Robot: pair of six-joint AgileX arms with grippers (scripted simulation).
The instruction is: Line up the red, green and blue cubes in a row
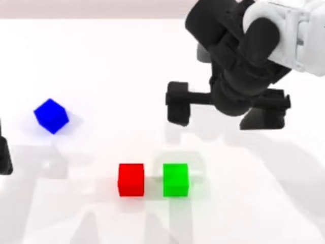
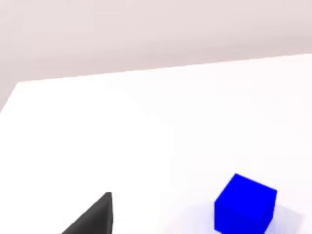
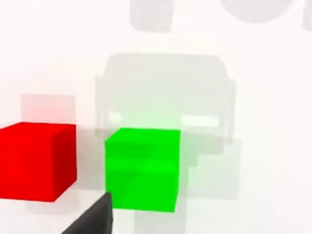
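Two of the three cubes are already set in a row: the red cube (image 1: 131, 179) and the green cube (image 1: 175, 179) are squared up just beside each other with a narrow gap between them, and neither is held. The right gripper (image 1: 228, 108) is raised above the table with its fingers spread wide and empty; the green cube lies just nearer than those fingers, the red one a little to their left. The blue cube (image 1: 51, 116) is left unplaced, turned askew and well apart to the left, near the left gripper (image 1: 4, 155). Whether that gripper's fingers are parted cannot be told. Judging by this, only the blue cube's placing remains.
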